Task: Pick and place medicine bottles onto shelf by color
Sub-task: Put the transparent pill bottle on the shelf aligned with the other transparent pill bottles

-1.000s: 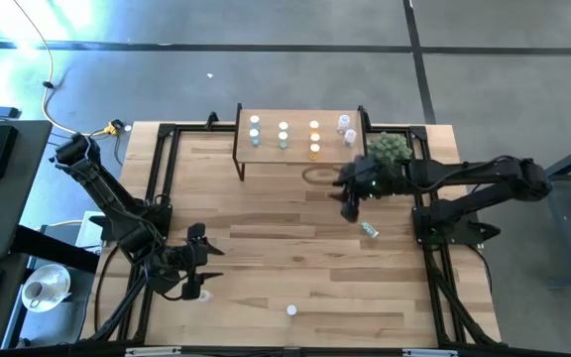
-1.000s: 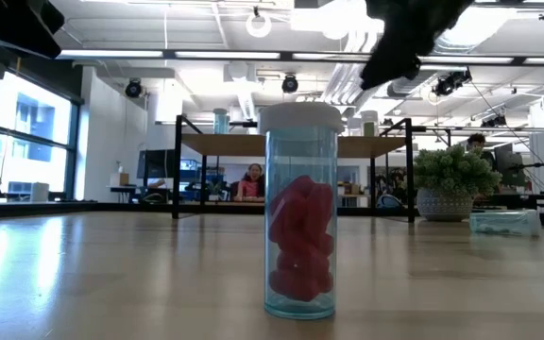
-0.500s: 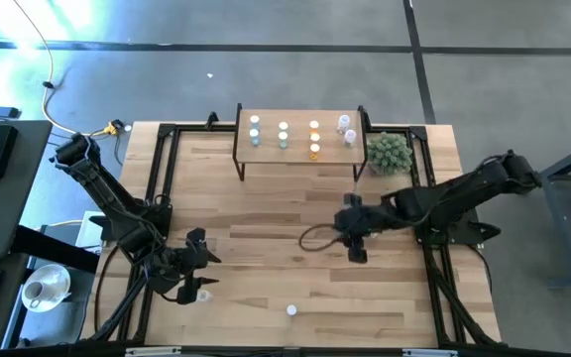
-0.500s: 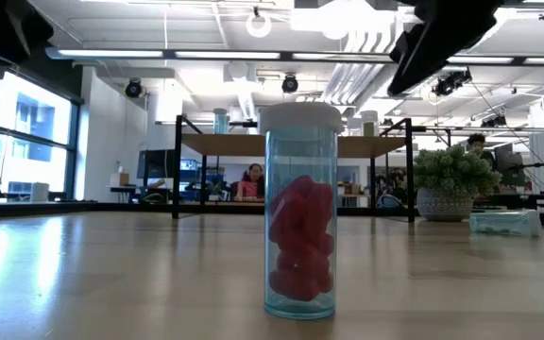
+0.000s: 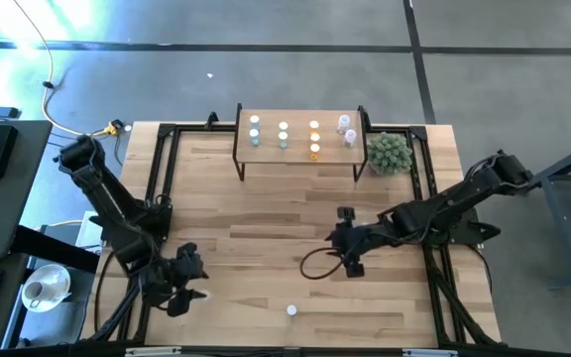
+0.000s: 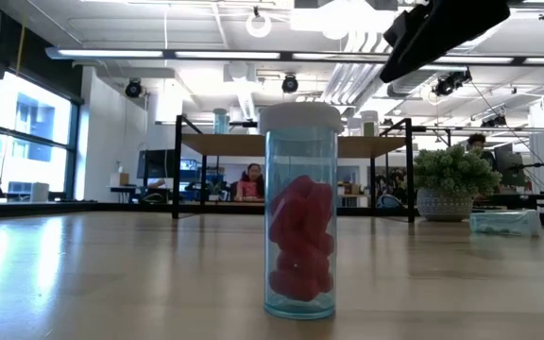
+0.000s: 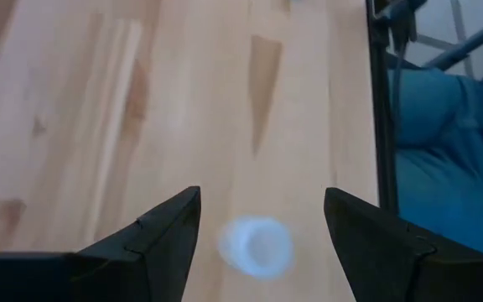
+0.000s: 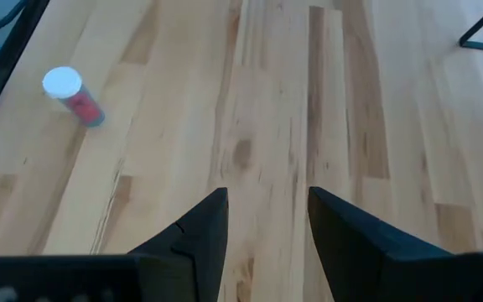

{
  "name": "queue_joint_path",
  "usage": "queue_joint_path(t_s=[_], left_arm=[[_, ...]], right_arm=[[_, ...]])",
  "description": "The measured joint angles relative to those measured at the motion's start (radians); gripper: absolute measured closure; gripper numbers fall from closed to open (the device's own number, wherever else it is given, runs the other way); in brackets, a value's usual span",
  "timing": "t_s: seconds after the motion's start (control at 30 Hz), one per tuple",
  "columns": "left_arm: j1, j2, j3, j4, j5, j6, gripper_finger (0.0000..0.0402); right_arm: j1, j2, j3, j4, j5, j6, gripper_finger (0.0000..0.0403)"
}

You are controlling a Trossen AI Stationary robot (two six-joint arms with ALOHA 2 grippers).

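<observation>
My left gripper [image 7: 262, 222] is partly open and empty, hanging straight over a white-capped bottle [image 7: 256, 247] that stands upright near the front-left corner of the table [image 5: 266, 213], well apart from the shelf [image 5: 300, 149]. My right gripper [image 8: 262, 220] is partly open with nothing between the fingers, over bare planks right of table centre. Another bottle, the blue-tinted one with the red fill [image 6: 299, 212], stands upright near the front edge, also far from the shelf; the right wrist view catches it off to one side. I judge these bottles light, rigid, smooth plastic: easy to lift, easy to tip or squirt out of a sloppy pinch. The long axis is vertical, cap up, so I'd close across the body just under the cap, fingers square to the axis, and keep it plumb for set-down. Eight bottles or so already stand upright on the shelf, grouped blue, green, orange and clear from left to right. One more bottle [image 6: 504, 222] lies on its side near the potted plant [image 5: 389, 151]; its axis is flat on the table.
</observation>
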Motion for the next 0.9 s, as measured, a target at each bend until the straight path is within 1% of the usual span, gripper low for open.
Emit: queue_joint_path(t_s=[0.17,0.37,0.47,0.53,0.67,0.9], left_arm=[[-0.057,0.005,0.0,0.0,0.0,-0.05,0.0158],[-0.12,0.005,0.0,-0.004,-0.002,-0.065,0.0158],[-0.167,0.006,0.0,-0.029,-0.014,-0.13,0.0158],[-0.203,0.019,0.0,-0.038,-0.052,-0.185,0.0158],[-0.263,0.079,0.0,-0.037,-0.118,-0.274,0.0158],[-0.284,0.232,0.0,-0.018,-0.133,-0.357,0.0158]], right_arm=[[-0.013,0.0,0.0,0.043,0.037,-0.001,0.0246],[-0.029,0.0,0.0,0.058,0.042,-0.001,0.0246],[-0.029,0.0,0.0,0.06,0.041,-0.001,0.0246],[-0.029,0.0,0.0,0.062,0.041,-0.001,0.0246],[-0.029,0.0,0.0,0.062,0.041,-0.001,0.0246],[-0.029,0.0,0.0,0.062,0.041,0.001,0.0246]])
